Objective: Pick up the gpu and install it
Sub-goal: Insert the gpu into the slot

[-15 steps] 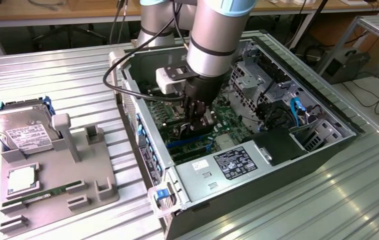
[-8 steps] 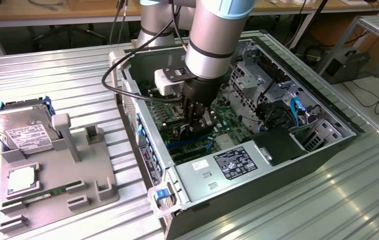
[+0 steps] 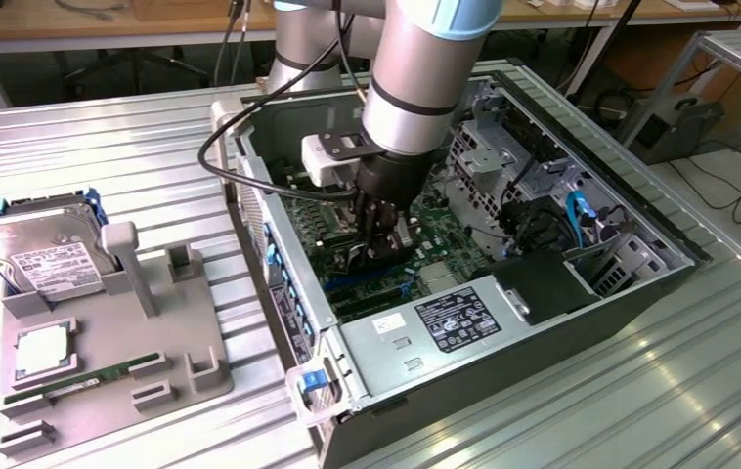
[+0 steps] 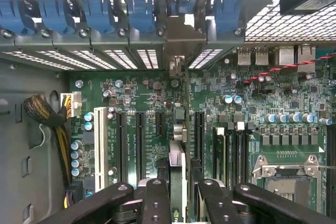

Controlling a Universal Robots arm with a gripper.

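We see the gripper (image 4: pixel 178 192) lowered inside the computer case (image 3: pixel 632 283), fingers (image 4: pixel 156 200) clamped on the gpu (image 4: pixel 180 129), which stands edge-on between them above the motherboard (image 4: pixel 262 108) slots (image 4: pixel 140 140).

Green motherboard (image 4: pixel 157 98); blue slot clips (image 4: pixel 84 17); black hand (image 4: pixel 178 203); grey tray (image 3: pixel 109 362).

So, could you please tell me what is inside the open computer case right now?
Inside the computer case you can see the green motherboard, the power supply and the claw holding the gpu edge-on over the slots. The slot directly beneath the card is covered.
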